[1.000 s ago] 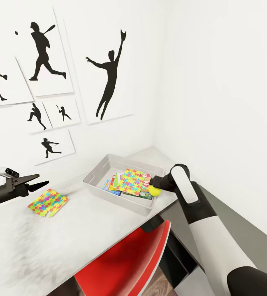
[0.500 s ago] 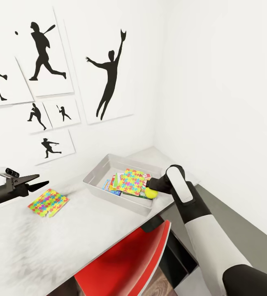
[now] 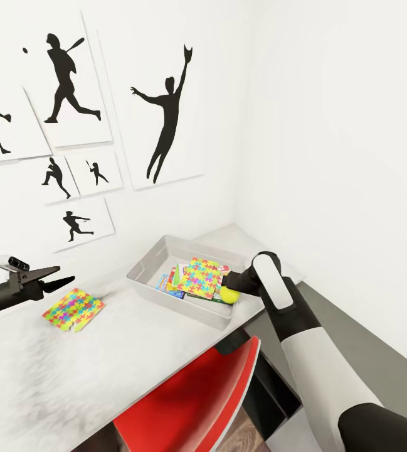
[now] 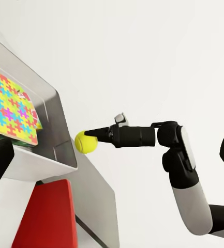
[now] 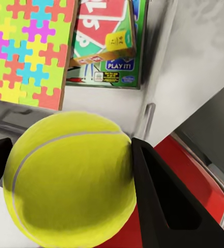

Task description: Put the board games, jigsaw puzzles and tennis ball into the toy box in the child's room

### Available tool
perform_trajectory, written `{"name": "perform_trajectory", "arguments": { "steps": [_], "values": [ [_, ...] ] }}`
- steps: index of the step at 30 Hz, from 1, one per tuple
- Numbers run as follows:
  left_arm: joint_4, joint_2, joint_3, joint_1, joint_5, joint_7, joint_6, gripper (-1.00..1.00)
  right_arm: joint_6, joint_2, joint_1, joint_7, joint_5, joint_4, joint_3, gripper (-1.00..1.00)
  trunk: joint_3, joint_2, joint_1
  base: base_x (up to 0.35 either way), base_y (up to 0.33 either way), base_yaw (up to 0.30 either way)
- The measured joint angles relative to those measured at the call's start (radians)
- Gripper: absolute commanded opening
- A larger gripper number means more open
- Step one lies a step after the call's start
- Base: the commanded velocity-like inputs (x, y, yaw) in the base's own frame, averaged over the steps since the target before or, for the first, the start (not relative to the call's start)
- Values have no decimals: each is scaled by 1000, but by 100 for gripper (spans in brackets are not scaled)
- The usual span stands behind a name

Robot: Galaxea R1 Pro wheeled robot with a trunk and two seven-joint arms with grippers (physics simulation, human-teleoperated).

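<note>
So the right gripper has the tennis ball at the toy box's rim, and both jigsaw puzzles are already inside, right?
Not quite: the head view shows one jigsaw puzzle on the table. The right gripper does hold the tennis ball at the toy box rim.

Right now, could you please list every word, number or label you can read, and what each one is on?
"PLAY IT!": on the green board game in the toy box.
Large red letters above it: cropped, unreadable.
Small yellow tag and logos: too blurred.
</note>
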Motion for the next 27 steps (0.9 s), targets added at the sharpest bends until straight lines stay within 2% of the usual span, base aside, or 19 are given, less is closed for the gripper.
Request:
{"name": "perform_trajectory", "arguments": {
  "steps": [7, 16, 23, 27],
  "values": [
    [0, 0, 0, 0, 0, -1, -9, 100, 0, 0, -30, 0, 3, 29, 2, -100, 0, 0, 0, 0, 0, 0],
    [0, 0, 0, 0, 1, -2, -9, 100, 0, 0, -34, 0, 4, 52, 3, -100, 0, 0, 0, 0, 0, 0],
    [0, 0, 0, 0, 1, -2, -9, 100, 0, 31, -37, 1, 6, 82, 4, -100, 0, 0, 0, 0, 0, 0],
    [0, 0, 0, 0, 0, -2, -9, 100, 0, 33, -50, 1, 7, 106, 4, -100, 0, 0, 0, 0, 0, 0]
  ]
}}
